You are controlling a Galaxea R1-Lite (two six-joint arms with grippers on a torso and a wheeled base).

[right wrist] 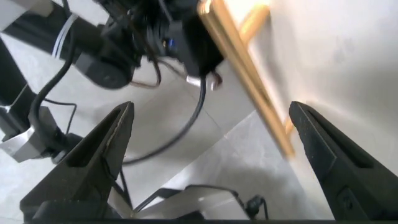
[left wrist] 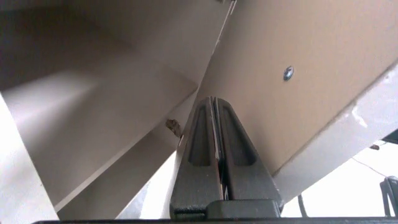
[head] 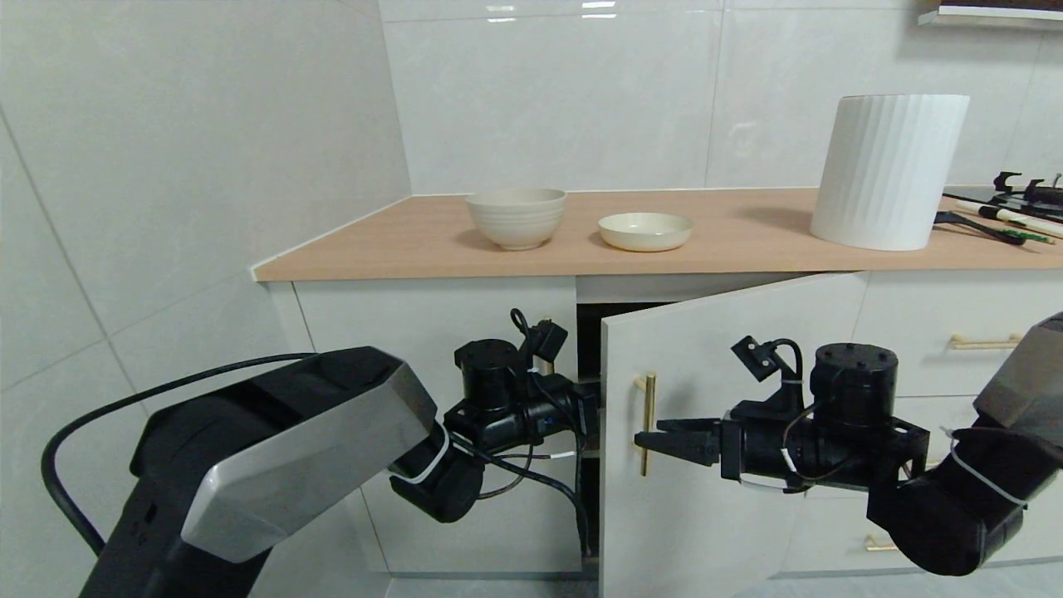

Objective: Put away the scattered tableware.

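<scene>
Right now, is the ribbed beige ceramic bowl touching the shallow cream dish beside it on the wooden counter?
Apart. The head view shows bare wooden counter between the ribbed beige bowl and the shallow cream dish.

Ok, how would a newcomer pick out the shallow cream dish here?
Start at the wooden countertop. The shallow cream dish sits on it between the deep ribbed beige bowl and the tall white ribbed cylinder. It alone is low and smooth-sided.
</scene>
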